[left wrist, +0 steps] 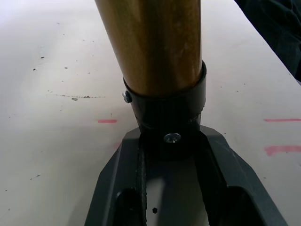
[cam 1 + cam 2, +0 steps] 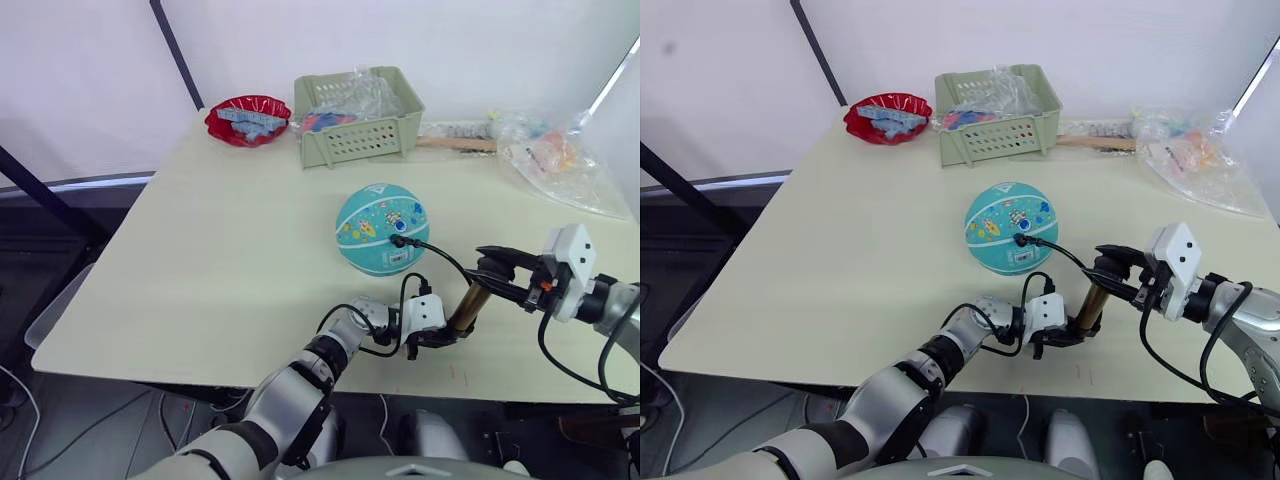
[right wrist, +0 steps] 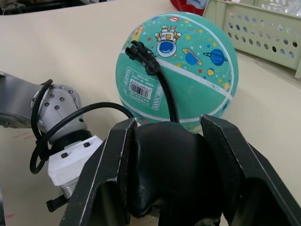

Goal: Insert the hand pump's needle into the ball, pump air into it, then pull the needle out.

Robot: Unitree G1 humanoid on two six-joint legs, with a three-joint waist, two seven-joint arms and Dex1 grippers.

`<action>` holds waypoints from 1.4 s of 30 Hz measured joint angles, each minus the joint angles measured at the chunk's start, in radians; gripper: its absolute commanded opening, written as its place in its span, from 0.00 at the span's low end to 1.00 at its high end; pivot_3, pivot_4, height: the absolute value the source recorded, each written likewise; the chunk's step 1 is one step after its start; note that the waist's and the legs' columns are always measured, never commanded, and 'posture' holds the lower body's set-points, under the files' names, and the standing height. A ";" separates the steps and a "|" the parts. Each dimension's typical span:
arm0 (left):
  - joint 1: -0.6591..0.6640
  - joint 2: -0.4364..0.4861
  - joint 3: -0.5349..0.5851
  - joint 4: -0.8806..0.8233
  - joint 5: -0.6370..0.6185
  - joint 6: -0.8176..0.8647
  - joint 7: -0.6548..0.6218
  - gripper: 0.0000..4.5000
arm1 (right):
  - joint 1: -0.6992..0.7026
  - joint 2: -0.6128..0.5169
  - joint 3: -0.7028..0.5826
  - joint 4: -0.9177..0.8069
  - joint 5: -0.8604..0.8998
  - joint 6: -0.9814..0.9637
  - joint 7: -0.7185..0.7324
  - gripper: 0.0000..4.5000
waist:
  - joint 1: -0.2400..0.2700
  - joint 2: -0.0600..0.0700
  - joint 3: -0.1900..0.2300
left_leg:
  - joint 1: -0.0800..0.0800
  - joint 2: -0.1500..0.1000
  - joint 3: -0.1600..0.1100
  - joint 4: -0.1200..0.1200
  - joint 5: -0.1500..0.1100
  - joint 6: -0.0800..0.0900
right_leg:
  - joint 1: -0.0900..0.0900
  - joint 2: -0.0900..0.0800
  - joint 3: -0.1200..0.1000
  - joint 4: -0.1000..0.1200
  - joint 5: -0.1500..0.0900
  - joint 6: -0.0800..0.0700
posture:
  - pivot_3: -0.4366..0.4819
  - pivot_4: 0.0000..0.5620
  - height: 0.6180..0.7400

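Right gripper [image 2: 497, 266] is closed around the black T-handle [image 3: 174, 165] of the hand pump [image 2: 463, 312] — in the right wrist view both fingers press against the handle's sides with no gap. Left gripper [image 2: 440, 337] is clamped on the pump's black foot [image 1: 169, 127] at the base of the gold-bronze barrel [image 1: 155, 42], pinning it to the table [image 2: 200, 260] near the front edge. The pump stands slightly tilted, top leaning toward the right arm. The thin black hose [image 2: 440, 258] runs from the pump up to the ball [image 2: 382, 228], where the black fitting [image 3: 143, 56] sits against the ball's surface; the needle itself is hidden, so it looks seated, judged from the fitting's contact only. The ball rests free on the table, just beyond the pump, nothing bracing it. Risks from here: the ball is unrestrained, so a hard stroke or a tug on the hose could roll it and lever the needle sideways — bending it or popping it out early. The tilt means a push on the handle may not run along the barrel's axis, which could bind the rod or twist the foot out of the left fingers. The foot sits near the table edge, so a slip there could tip the pump off. A green basket [image 2: 358, 118] and a red bowl [image 2: 247, 118] are side by side at the back, no obstruction.
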 measured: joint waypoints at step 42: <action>-0.006 0.003 -0.001 -0.035 -0.019 -0.008 -0.008 0.21 | -0.216 -0.117 -0.415 -0.009 0.340 0.253 0.042 0.36 | 0.000 0.012 0.023 | -0.022 -0.008 0.000 0.013 0.001 0.001 | -0.017 -0.005 0.002 0.006 0.006 0.001 | 0.48 0.27 1.00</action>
